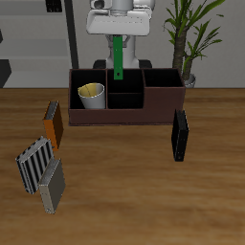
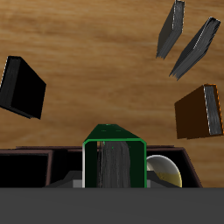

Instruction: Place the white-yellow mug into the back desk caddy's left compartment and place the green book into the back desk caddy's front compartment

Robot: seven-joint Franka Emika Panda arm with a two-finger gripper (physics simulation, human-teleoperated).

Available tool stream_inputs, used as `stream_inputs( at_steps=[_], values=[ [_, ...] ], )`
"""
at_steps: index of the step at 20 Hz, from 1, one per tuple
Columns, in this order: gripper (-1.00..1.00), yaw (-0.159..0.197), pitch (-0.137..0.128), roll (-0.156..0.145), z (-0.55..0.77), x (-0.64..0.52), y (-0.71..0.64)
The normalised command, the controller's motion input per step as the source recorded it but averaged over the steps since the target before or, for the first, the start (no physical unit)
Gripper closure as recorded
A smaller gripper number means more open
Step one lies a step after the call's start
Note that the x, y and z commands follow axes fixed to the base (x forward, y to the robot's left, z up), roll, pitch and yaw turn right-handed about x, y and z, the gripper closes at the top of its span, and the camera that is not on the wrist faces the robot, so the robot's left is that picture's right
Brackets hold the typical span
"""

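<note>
I have the fingers [image 1: 117,40] closed on the green book [image 1: 117,59], which hangs upright above the back desk caddy [image 1: 163,103], its lower edge at the split middle section. The white-yellow mug [image 1: 91,96] sits in the left compartment [image 1: 80,92]. From the caddy in the exterior view, the black book [image 1: 180,135] stands at 4 o'clock and the orange book [image 1: 53,124] at 8 o'clock, both apart from its walls. Bare table [image 1: 115,182] lies toward the front edge.
</note>
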Motion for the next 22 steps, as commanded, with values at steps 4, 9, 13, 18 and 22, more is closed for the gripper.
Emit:
stream_inputs(
  at_steps=[4,9,13,18,22],
  values=[
    [1.0,0.042,-0.011,0.007,0.02,-0.26,-0.08],
    [1.0,0.133,-0.003,-0.011,0.06,-0.06,-0.06],
    [1.0,0.212,0.003,0.053,0.01,-0.09,0.13],
    [1.0,0.299,0.005,0.106,0.01,-0.05,0.2],
    [1.0,0.28,0.101,0.056,-0.02,0.28,-0.06]
  ],
)
